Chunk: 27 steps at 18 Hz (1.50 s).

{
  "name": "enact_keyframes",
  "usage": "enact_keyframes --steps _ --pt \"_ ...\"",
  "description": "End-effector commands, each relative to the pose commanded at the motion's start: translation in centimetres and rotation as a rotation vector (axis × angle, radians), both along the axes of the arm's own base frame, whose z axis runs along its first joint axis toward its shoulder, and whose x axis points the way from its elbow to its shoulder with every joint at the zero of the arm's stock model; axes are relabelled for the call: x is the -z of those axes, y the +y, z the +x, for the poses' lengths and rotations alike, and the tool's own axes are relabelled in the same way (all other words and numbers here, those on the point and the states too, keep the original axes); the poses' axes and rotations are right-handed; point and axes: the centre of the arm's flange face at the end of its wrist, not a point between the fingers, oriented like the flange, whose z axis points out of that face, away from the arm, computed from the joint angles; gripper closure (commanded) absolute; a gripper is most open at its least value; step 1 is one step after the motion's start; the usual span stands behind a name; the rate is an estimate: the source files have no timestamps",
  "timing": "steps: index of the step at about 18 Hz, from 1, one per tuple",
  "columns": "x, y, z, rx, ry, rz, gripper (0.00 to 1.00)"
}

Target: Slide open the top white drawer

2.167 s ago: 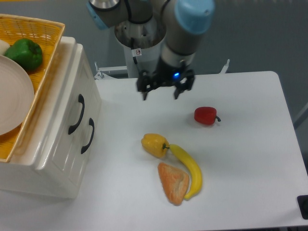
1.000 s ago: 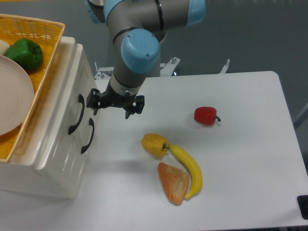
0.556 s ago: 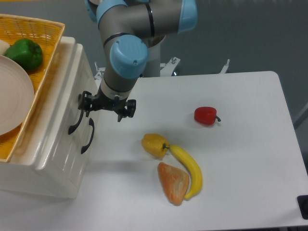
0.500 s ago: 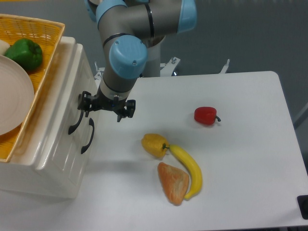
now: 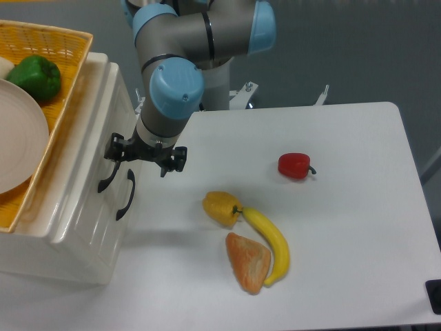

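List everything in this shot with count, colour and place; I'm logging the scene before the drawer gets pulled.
Cabinet: one, cream-white, left on the table.
Top drawer: one, cream-white, black handle, closed.
Lower drawer: one, cream-white, black handle, closed.
Basket: one, yellow, on the cabinet.
Plate: one, white, in the basket.
Green pepper: one, in the basket.
Red pepper: one, table right.
Yellow pepper: one, table centre.
Banana: one, yellow, beside the yellow pepper.
Bread: one, orange-brown, beside the banana.
Table: one, white.
Gripper: one, black, open, at the top drawer's handle.
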Motion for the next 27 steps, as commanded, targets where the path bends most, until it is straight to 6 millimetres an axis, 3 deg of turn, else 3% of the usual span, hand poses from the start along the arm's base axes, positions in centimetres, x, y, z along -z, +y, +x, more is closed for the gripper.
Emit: enact_keyframes --steps 27 --pt "1.3 0.3 0.7 0.016 -0.011 -0.026 0.00"
